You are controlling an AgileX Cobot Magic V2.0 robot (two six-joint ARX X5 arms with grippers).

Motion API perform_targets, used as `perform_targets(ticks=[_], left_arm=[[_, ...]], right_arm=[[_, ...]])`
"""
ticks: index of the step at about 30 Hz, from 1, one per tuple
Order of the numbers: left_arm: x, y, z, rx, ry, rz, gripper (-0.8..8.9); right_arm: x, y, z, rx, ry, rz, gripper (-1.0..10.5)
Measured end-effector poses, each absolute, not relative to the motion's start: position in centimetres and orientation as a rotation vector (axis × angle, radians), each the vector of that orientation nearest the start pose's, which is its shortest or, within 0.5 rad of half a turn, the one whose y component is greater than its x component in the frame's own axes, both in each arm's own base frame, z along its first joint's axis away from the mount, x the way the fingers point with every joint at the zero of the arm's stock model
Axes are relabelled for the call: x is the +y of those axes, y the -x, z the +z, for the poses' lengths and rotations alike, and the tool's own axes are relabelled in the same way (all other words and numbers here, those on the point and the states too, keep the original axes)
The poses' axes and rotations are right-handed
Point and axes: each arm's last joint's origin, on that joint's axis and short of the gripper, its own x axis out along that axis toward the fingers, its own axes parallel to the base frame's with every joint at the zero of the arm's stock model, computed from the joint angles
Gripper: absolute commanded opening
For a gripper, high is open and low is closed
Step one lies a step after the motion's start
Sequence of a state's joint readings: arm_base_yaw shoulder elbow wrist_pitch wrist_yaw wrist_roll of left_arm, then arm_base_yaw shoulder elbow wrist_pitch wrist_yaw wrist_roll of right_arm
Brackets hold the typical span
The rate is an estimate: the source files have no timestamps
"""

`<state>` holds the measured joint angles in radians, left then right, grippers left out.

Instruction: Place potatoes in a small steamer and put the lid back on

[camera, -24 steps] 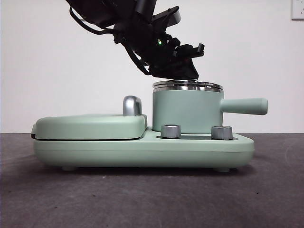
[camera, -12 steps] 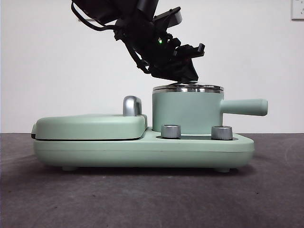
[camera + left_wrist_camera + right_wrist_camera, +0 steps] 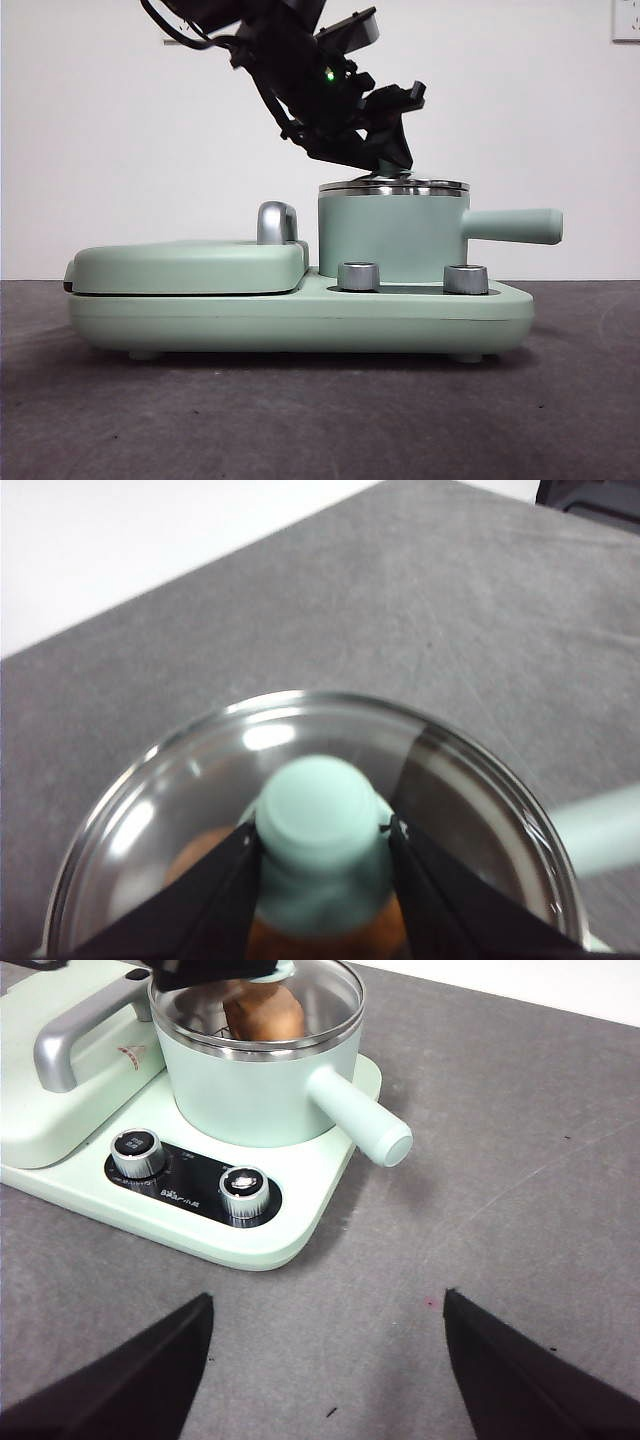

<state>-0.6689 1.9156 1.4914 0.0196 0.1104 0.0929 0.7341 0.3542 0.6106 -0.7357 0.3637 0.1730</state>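
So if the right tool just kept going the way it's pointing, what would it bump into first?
Probably the bare grey table. The right tool is open and aims down at the cloth in front of the cooker base. Nothing lies between its jaws there. The small steamer sits farther on, though depth is hard to judge.

Front view set low, level, close to the steamer point(image 3: 392, 232); both wrist views angled downward; steamer shared by all.
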Motion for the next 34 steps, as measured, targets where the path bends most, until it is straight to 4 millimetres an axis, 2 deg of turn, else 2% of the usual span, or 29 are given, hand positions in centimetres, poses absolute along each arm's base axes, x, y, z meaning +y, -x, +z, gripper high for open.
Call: perform_targets(ticks=[5, 12, 17, 22, 26, 30, 34], left_arm=[[-26.7, -33.2, 28.6, 0.417, -0.213, -0.787, 2.17], [-22.8, -29.2, 34.4, 0.485, -0.160, -0.756, 2.18], [-20.1, -27.6, 35.6, 0.581, -0.103, -0.699, 2.23], [-18.0, -24.6, 36.5, 0.580, -0.087, -0.710, 2.23], [-15.7, -21.4, 36.3, 0.551, -0.069, -0.710, 2.23], [-13.7, -18.6, 34.0, 0.559, -0.050, -0.705, 2.23], [-12.0, -16.1, 31.8, 0.585, -0.019, -0.692, 2.23]], right_arm=[[4.5, -6.5, 27.2, 0.440, 0.083, 0.325, 3.6], [4.6, -6.5, 27.2, 0.447, 0.073, 0.366, 3.6], [5.7, -7.3, 27.0, 0.494, 0.068, 0.461, 3.6], [7.8, -9.2, 26.8, 0.531, 0.056, 0.556, 3.6], [10.0, -11.3, 26.5, 0.533, 0.033, 0.638, 3.6], [11.7, -13.0, 26.0, 0.540, 0.023, 0.680, 3.6], [12.9, -14.2, 26.4, 0.551, 0.022, 0.698, 3.6]])
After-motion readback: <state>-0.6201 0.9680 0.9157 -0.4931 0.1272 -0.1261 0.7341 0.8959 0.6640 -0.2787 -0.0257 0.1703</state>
